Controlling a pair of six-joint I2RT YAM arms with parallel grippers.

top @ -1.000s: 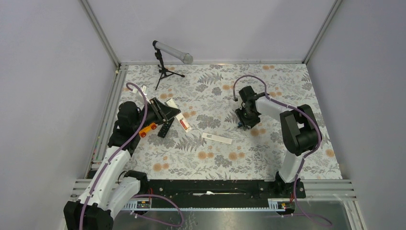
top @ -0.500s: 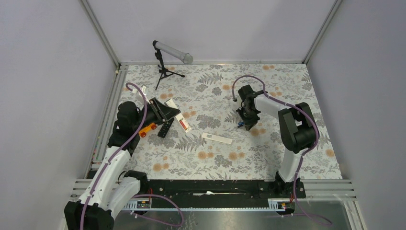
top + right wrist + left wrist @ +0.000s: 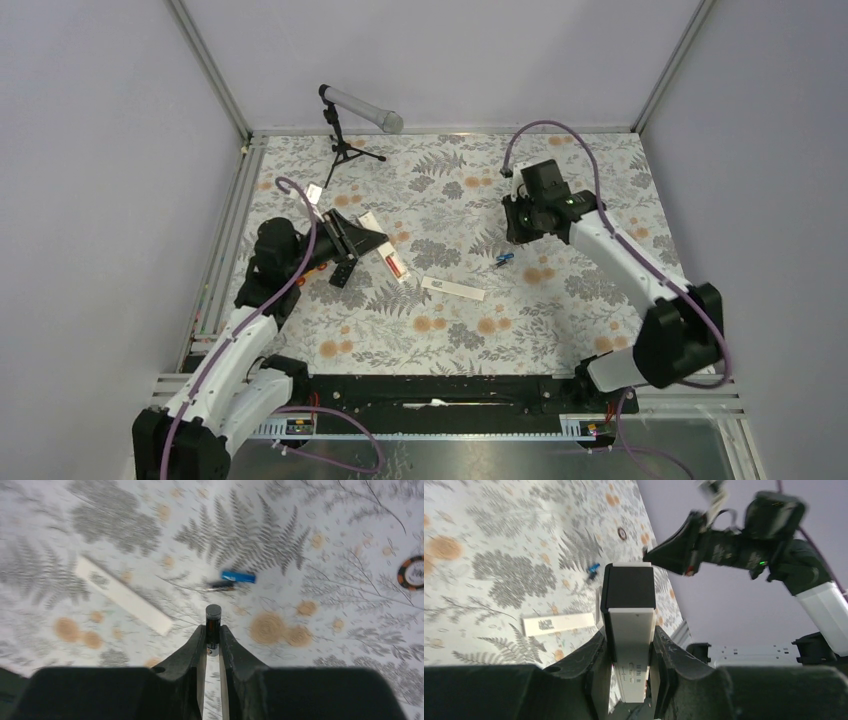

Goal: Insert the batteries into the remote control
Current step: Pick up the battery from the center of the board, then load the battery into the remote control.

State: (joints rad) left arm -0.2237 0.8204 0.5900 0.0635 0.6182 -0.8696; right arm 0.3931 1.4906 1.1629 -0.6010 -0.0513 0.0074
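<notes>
My left gripper [image 3: 630, 647] is shut on the remote control [image 3: 631, 640], a white bar with a black far end, held well above the mat. From above, the remote control [image 3: 398, 264] sticks out diagonally from the left gripper [image 3: 368, 240] and shows a red patch. The right gripper [image 3: 213, 630] is shut on a battery [image 3: 213, 619], a small dark cylinder standing up between the fingertips. In the top view the right gripper [image 3: 522, 226] hangs above the mat at the back right. A blue battery [image 3: 238, 576] [image 3: 505, 258] lies on the mat beside a darker one [image 3: 221, 585].
A white strip with a printed label [image 3: 452, 288] [image 3: 122, 595] lies mid-mat. A black flat piece [image 3: 345, 270] and an orange toy car [image 3: 318, 263] sit under the left arm. A microphone on a stand [image 3: 345, 125] is at the back. A round chip [image 3: 412, 572] lies further right.
The right gripper has shut on a battery and lifted it up and back, leaving the blue one on the mat. The left arm shifted slightly right with the remote.
</notes>
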